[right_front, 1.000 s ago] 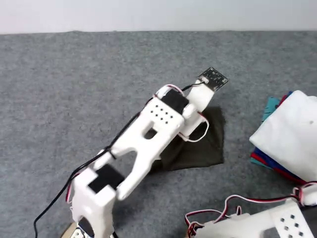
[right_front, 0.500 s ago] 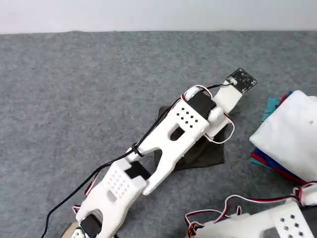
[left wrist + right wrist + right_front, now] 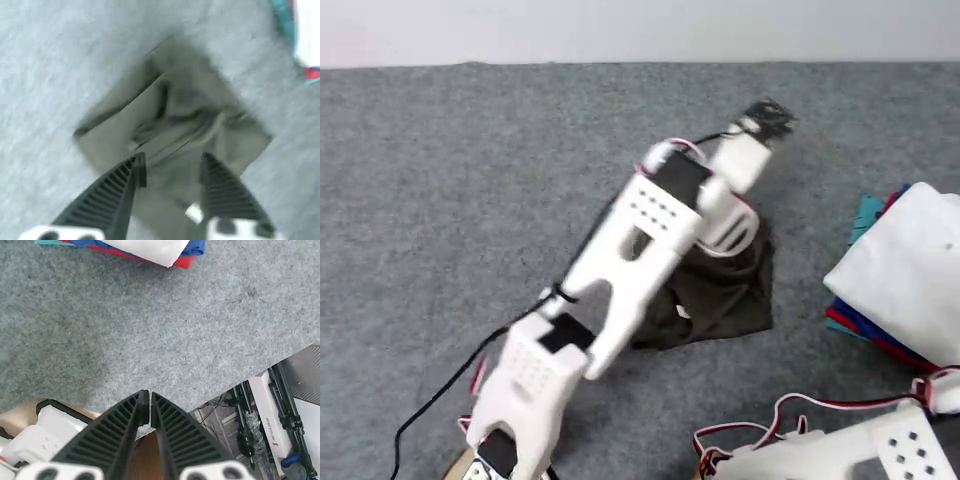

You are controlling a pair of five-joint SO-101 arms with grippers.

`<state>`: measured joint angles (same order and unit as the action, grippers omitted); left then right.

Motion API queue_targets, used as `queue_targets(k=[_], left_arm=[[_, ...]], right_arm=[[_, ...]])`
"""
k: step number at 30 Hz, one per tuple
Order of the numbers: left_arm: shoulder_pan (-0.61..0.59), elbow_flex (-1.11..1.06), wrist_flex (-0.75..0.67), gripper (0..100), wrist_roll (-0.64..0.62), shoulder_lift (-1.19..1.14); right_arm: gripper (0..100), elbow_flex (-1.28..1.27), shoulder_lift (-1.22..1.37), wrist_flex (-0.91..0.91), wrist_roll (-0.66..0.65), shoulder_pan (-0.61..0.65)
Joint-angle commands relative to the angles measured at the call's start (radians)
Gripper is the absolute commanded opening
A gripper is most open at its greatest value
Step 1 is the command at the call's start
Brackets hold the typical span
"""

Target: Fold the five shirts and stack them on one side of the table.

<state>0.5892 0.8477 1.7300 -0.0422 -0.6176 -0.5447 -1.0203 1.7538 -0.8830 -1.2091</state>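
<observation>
A dark olive shirt (image 3: 725,300) lies folded into a rough square in the middle of the grey table, with a small white label (image 3: 681,313) showing near its front edge. My left gripper (image 3: 172,165) hangs open just above the olive shirt (image 3: 180,110), nothing between its fingers. In the high view the left arm (image 3: 650,220) covers the shirt's left half. A stack of folded shirts (image 3: 905,270), white on top over blue, red and teal, sits at the right edge. My right gripper (image 3: 150,395) is shut and empty over bare cloth near the stack (image 3: 150,247).
The right arm (image 3: 860,445) with red and white cables rests at the front right corner. Grey table cloth (image 3: 470,180) spreads wide to the left and far side. The right wrist view shows the table's edge and stands (image 3: 260,420) on the floor below.
The left arm first stretched right and forward over the olive shirt, then drew back toward the far side with its wrist raised. The shirt now looks slightly rumpled, its label exposed. The right arm stayed still.
</observation>
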Motion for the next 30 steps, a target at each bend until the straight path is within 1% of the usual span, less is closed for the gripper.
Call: queue_targets(k=[1, 5, 9, 13, 21, 26, 28, 30], left_arm=[[-0.094, -0.166, 0.026, 1, 0.106, 0.129], [-0.163, -0.338, 0.02, 1, 0.172, 0.132], [-0.144, -0.403, 0.006, 1, 0.195, 0.091], [-0.055, -0.403, -0.02, 1, 0.193, 0.037], [0.192, -0.4, -0.077, 1, 0.155, -0.049], [0.301, -0.289, -0.02, 1, 0.123, -0.023], [0.328, -0.225, 0.018, 1, 0.121, -0.009], [0.336, -0.191, 0.028, 1, 0.121, 0.017]], right_arm=[[0.9, 0.008, -0.013, 0.036, -0.008, -0.007], [0.9, 0.008, -0.013, 0.036, -0.005, -0.001], [0.9, 0.008, -0.013, 0.035, -0.003, 0.001], [0.9, 0.008, -0.013, 0.035, -0.003, 0.001], [0.9, 0.008, -0.013, 0.035, -0.005, 0.001], [0.9, 0.008, -0.013, 0.035, -0.005, -0.007], [0.9, 0.008, -0.013, 0.035, -0.005, -0.007], [0.9, 0.008, -0.013, 0.035, -0.005, -0.002]])
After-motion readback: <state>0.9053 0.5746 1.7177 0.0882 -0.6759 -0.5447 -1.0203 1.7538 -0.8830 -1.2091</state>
